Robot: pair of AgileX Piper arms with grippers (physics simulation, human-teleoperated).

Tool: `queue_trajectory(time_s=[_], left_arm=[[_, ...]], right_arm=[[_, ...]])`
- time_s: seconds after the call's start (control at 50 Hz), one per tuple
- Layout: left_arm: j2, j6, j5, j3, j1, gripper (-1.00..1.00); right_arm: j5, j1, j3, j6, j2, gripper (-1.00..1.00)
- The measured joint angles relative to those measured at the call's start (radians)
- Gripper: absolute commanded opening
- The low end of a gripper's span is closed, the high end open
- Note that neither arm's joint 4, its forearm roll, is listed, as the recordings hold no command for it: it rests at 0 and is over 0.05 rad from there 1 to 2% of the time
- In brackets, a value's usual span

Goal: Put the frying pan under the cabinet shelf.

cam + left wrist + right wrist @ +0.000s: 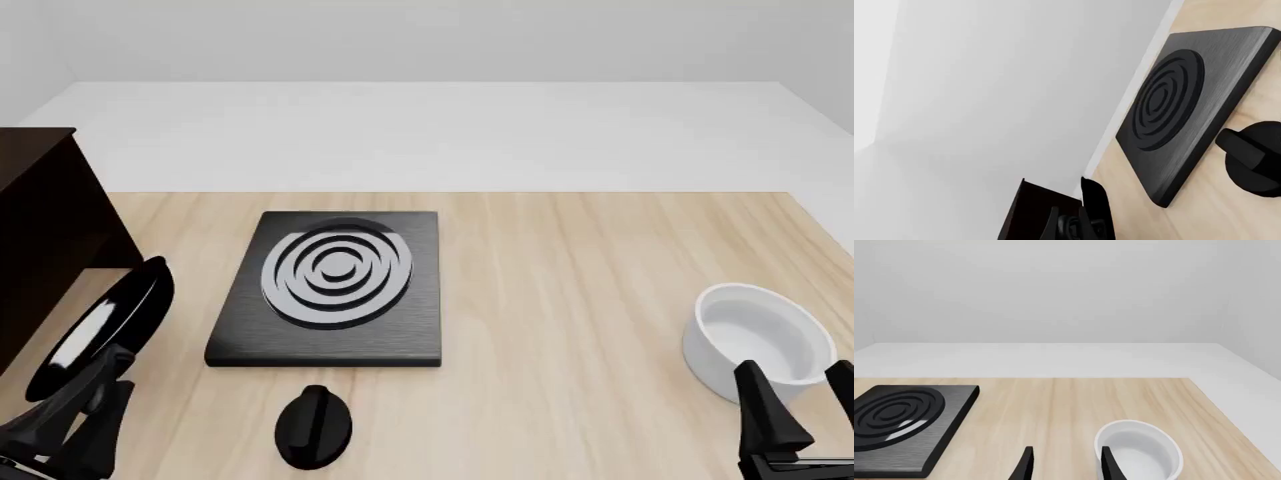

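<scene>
**Pan in hand, shelf within reach**

At the near left edge of the table, my left gripper (pixel 74 415) holds the frying pan (pixel 107 325) tipped up on its side, glossy inside facing right, fingers clamped low on it where the handle should be, though the grip itself is hard to make out. My right gripper (pixel 801 410) idles at the near right, fingers parted around nothing, just short of the white bowl (pixel 758 335). A small black knob (pixel 314 425) sits near centre, the stove plate (pixel 334 290) beyond it. At far left stands the cabinet shelf (pixel 47 230), close beside the pan. By my reckoning, the pickup is done; sliding the pan under the board and letting go remain.
</scene>
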Motion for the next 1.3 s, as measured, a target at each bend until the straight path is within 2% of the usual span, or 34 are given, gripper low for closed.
queue_trajectory(time_s=[1.3], left_arm=[[0.000,-0.045,0.104,0.000,0.209,-1.00]], right_arm=[[0.000,0.000,0.000,0.000,0.000,1.00]])
